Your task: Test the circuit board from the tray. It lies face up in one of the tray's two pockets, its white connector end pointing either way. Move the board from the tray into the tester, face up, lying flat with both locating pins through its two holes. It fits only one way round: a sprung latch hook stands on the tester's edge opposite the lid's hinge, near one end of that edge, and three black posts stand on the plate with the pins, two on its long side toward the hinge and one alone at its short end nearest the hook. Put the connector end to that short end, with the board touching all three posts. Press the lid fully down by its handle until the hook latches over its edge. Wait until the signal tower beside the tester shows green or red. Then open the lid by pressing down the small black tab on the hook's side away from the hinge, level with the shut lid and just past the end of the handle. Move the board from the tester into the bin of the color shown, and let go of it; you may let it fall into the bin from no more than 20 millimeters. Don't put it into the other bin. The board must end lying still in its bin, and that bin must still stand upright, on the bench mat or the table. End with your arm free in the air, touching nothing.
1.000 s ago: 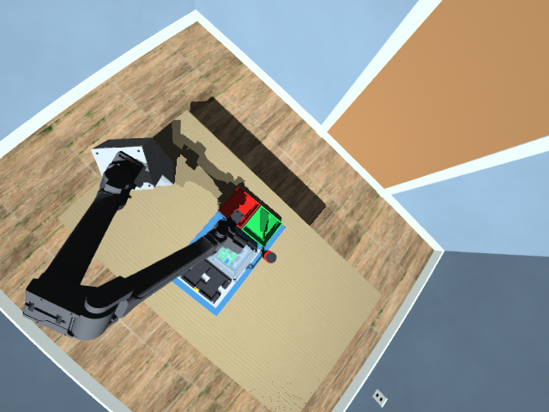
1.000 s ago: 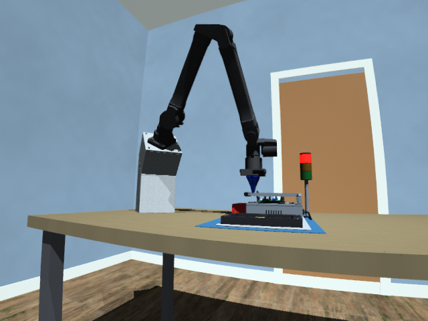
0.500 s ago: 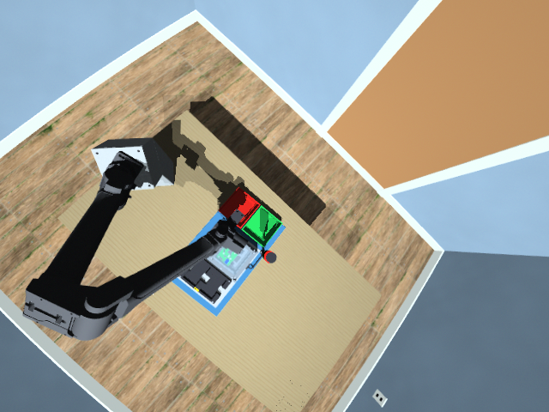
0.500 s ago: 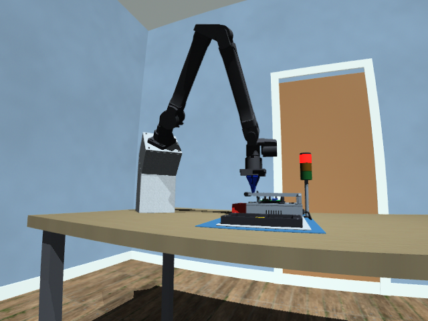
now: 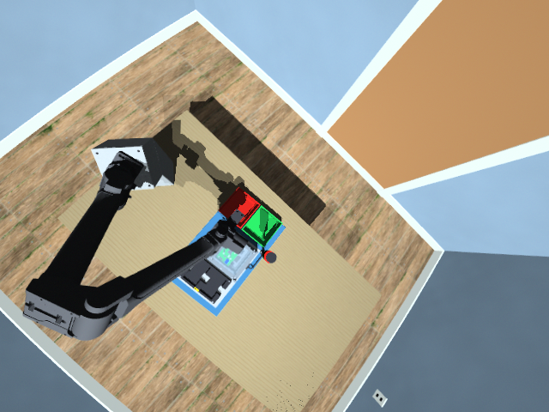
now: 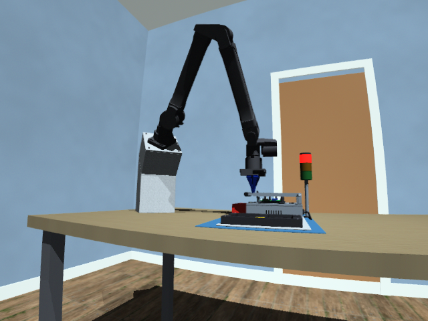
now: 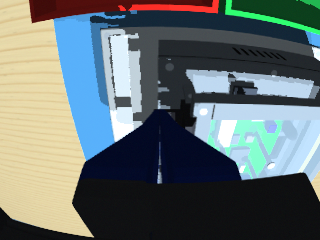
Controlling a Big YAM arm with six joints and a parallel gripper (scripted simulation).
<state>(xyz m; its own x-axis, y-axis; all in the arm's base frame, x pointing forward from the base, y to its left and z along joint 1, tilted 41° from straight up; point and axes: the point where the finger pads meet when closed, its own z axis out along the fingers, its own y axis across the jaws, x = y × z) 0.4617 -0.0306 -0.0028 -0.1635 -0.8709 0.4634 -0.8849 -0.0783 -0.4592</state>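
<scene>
The green circuit board (image 7: pixel 256 140) lies in the tester (image 6: pixel 273 207) under its clear lid, which lies level; it also shows in the top view (image 5: pixel 228 257). The lid's handle (image 6: pixel 271 194) runs along the top. My gripper (image 6: pixel 253 188) is shut and empty, its dark blue fingers pointing straight down at the handle's left end. In the wrist view my fingertips (image 7: pixel 160 120) sit over the small dark hook parts at the tester's edge. I cannot tell whether they touch. The signal tower (image 6: pixel 305 166) shows red on its top lamp.
The red bin (image 5: pixel 239 203) and green bin (image 5: pixel 262 223) stand side by side just beyond the tester, close to my wrist. The black tray (image 5: pixel 206 279) lies on the blue mat on the tester's near side. The arm's grey base block (image 6: pixel 157 179) stands at the back left.
</scene>
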